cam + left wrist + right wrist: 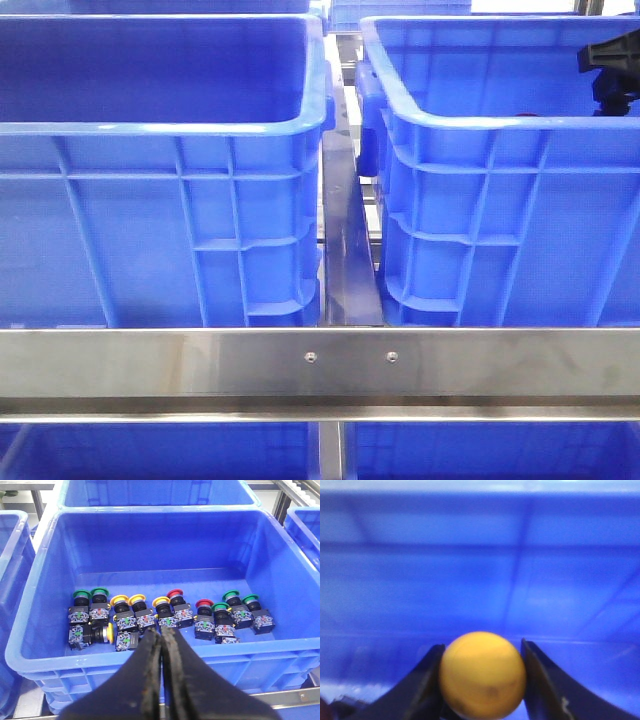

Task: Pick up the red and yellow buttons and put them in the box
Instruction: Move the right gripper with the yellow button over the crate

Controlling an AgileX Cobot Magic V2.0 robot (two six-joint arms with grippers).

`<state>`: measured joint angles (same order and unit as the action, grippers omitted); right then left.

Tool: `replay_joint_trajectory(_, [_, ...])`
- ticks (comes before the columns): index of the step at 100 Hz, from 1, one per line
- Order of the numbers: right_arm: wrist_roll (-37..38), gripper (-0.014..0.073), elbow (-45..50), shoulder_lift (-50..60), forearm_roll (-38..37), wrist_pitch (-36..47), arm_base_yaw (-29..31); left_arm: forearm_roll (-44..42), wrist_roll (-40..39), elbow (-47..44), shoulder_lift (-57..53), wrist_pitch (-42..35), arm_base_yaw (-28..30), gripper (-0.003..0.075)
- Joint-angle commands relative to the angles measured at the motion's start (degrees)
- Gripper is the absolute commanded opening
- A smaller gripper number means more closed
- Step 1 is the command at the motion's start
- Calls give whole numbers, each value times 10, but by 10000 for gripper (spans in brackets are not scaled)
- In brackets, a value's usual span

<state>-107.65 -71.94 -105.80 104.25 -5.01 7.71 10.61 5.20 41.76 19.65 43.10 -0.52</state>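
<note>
Two blue crates (pixel 160 190) fill your front view, side by side behind a steel rail (pixel 320 362), the right arm (pixel 610 70) reaching over the right-hand box (pixel 500 200). Your left pincer (pixel 161 645) hangs closed and empty above a crate (pixel 35 645) holding a row of red, yellow and green buttons (pixel 165 617). Your right pincer (pixel 482 680) grips a yellow button (pixel 482 675) inside blue walls.

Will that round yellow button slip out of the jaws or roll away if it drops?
The yellow button has a smooth, domed cap, so it may slip. The right gripper has its jaws on either side of that curve, probably a small contact. Dropped in the crate, it could roll a little.
</note>
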Motion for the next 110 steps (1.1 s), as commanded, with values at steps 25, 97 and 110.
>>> replay_joint_trajectory(25, [-33, 94, -32, 14, 56, -5, 9, 7, -5, 15, 6, -42, 2, -19])
replay_joint_trajectory(97, [-42, 153, -37, -34, 56, 29, 9, 13, -5, 15, 7, -42, 2, -19])
replay_joint_trajectory(110, [-42, 304, -37, -32, 56, 40, 9, 13, -5, 15, 7, -42, 2, -19])
